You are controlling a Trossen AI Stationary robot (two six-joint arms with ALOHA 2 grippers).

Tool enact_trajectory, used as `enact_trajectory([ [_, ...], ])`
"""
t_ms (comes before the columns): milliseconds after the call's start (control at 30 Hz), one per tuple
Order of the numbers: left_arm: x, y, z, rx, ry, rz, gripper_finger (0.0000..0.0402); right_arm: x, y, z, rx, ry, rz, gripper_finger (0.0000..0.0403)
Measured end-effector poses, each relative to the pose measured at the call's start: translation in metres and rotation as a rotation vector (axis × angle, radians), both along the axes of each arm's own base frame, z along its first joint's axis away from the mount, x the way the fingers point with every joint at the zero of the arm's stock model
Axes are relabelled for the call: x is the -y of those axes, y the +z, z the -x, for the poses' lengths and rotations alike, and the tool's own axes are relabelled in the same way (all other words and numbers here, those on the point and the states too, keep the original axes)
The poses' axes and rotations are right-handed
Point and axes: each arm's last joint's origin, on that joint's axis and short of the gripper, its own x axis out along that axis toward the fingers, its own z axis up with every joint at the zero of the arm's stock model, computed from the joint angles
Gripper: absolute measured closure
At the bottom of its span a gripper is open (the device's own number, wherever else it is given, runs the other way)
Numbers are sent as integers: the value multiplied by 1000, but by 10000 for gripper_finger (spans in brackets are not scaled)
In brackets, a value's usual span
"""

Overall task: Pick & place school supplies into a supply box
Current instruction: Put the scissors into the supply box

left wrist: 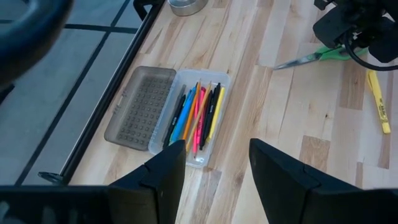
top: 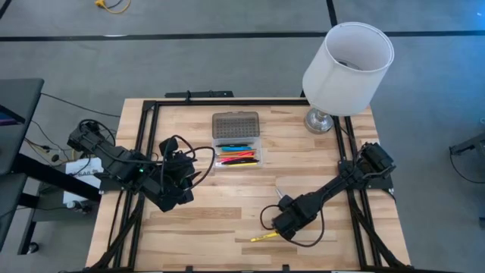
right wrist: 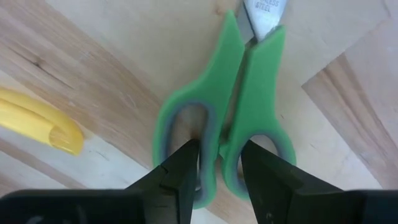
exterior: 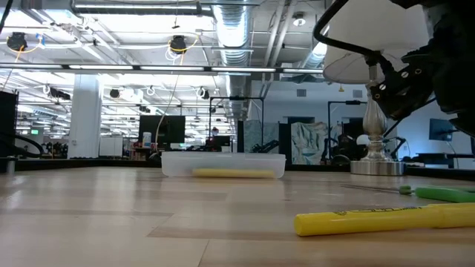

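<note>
The supply box lies open at the table's far middle. Its clear base holds several coloured pens, and its grey dotted lid lies flat on the far side. Green-handled scissors lie flat on the table right of centre, blades pointing far. A yellow marker lies near them toward the near edge. My right gripper is down on the scissors' handles. My left gripper hovers open left of the box, touching nothing. My right gripper straddles the two inner bars of the scissors' handles, where the loops meet. One fingertip stands in each loop. The fingers come from above, pointing down, and lie across the handles. The scissors lie flat on the table.
A white lampshade on a metal lamp base stands at the far right corner. A black frame rail runs around the table's edges. Bare wood lies between the box and the scissors.
</note>
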Motion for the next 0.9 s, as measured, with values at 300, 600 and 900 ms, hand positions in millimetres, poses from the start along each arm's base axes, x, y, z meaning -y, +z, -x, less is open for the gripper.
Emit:
enact_trajectory([
  [300,0,0,0,2,1,-3,228,1,0,-1,2,-1,-1,285],
  [600,0,0,0,3,2,-5,228,2,0,-1,4,0,3,291],
  [900,0,0,0,3,2,-6,228,1,0,-1,7,0,2,317],
])
